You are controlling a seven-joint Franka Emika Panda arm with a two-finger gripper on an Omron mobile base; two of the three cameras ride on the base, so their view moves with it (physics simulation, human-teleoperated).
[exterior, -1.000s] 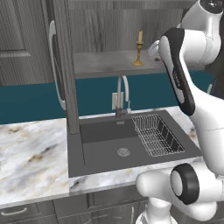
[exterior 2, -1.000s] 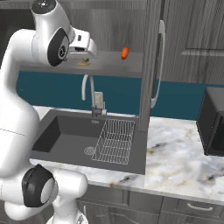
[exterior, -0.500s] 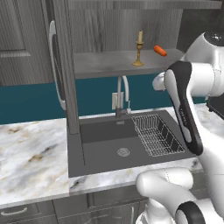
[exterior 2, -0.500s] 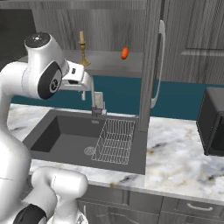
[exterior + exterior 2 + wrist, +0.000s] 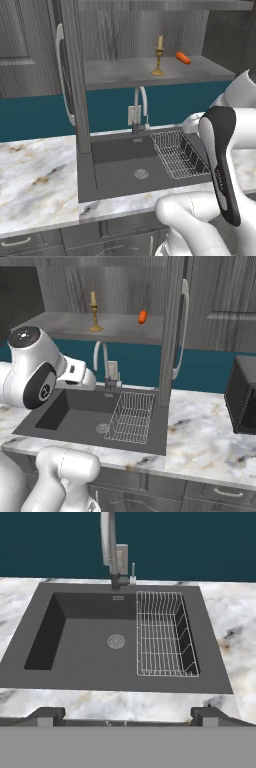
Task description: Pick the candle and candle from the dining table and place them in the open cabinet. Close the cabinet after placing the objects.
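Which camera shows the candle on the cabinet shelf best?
The left base view: the candle stands nearer the middle, next to the orange-red object. The right base view shows it too, toward the upper left.

The white arm (image 5: 220, 165) fills the lower right of the left base picture, with a dark band bent down its front. In the right base picture the arm's big round joint (image 5: 32, 373) sits at the middle left, and the hand pokes out to the right from it. In the hand picture the gripper (image 5: 127, 716) is wide open, its two dark tips far apart at the bottom, holding nothing.
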